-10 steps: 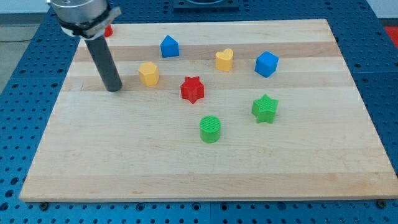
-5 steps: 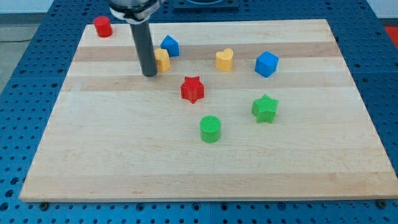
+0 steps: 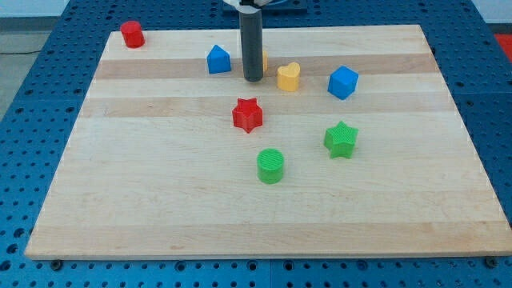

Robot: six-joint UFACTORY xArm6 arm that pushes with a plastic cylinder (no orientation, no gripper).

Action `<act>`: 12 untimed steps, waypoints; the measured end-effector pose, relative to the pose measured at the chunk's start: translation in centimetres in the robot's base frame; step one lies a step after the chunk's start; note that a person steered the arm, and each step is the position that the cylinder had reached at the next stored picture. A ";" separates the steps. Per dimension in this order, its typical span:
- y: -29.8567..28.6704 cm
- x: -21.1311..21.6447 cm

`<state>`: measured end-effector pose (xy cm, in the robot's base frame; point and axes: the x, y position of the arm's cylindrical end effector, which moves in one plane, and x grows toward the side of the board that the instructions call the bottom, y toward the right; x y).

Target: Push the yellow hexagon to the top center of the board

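Observation:
The yellow hexagon (image 3: 263,59) is almost wholly hidden behind my rod; only a thin yellow sliver shows at the rod's right side, near the board's top centre. My tip (image 3: 253,78) rests on the board right against it, on its lower left. A yellow heart (image 3: 289,77) lies just right of my tip. A blue house-shaped block (image 3: 218,60) lies just left of the rod.
A red cylinder (image 3: 132,34) sits at the top left corner. A blue cube (image 3: 342,82) lies right of the heart. A red star (image 3: 247,115), a green cylinder (image 3: 270,166) and a green star (image 3: 341,139) lie lower down on the wooden board (image 3: 144,192).
My tip has swept right and up across the board's upper part, pushing the yellow hexagon past the blue house block toward the top centre. The other blocks have not moved.

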<state>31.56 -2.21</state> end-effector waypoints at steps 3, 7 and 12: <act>2.1 -3.4; 2.1 -5.8; 5.3 -8.1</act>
<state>23.44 3.09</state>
